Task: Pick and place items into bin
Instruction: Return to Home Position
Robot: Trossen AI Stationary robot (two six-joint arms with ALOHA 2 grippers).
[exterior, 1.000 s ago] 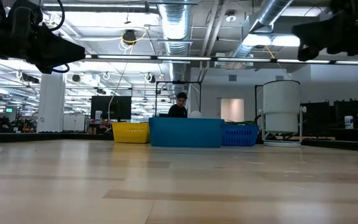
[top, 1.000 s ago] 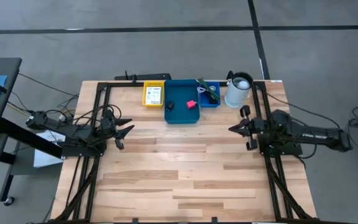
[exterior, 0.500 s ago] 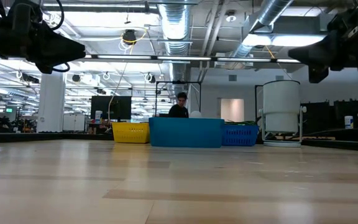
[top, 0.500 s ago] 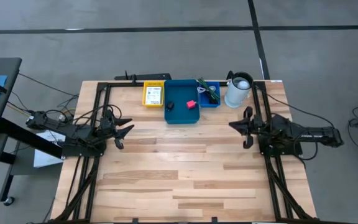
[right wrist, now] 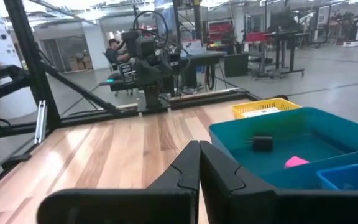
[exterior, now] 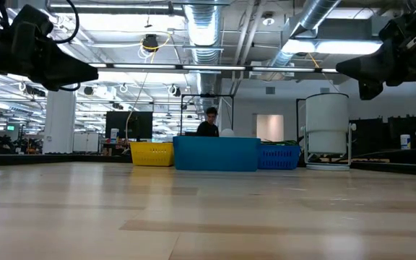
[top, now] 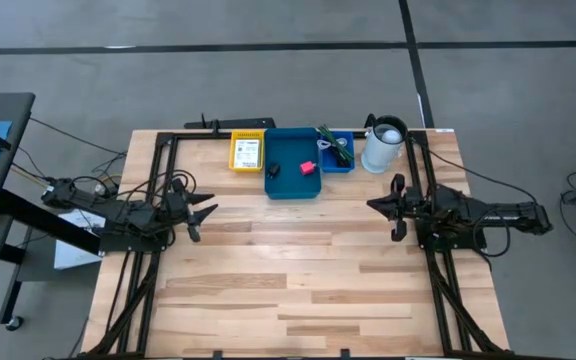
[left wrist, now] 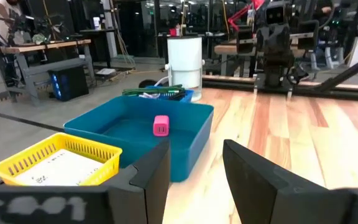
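Two items show in the teal bin (top: 290, 148) right now: a pink-red block (top: 308, 167) toward its right side and a small black piece (top: 274, 170) to the left of it, the two lying apart. The bin sits at the middle of the far edge of the wooden surface (top: 288, 280).

Just beside its left wall is a yellow basket (top: 232, 152) with a white printed card (top: 248, 153) lying flat inside. On the bin's right is a smaller blue basket (top: 340, 165) with a green stringy piece (top: 336, 148) poking over the rim. Just past that, a white cylinder container (top: 381, 152) stands upright.

Both arms are off to the sides, well apart from the bins. The left hand (top: 208, 210) hangs over the left part of the surface, pointing inward, and the left wrist view shows its fingers (left wrist: 156, 171) apart with a clear gap. The right hand (top: 374, 206) mirrors it on the right side, and in its own wrist view the fingers (right wrist: 185, 168) are pressed together. In the low view both arms hang up above the wood, not touching it.

Way back in the room, a person (exterior: 208, 123) shows behind the bin.
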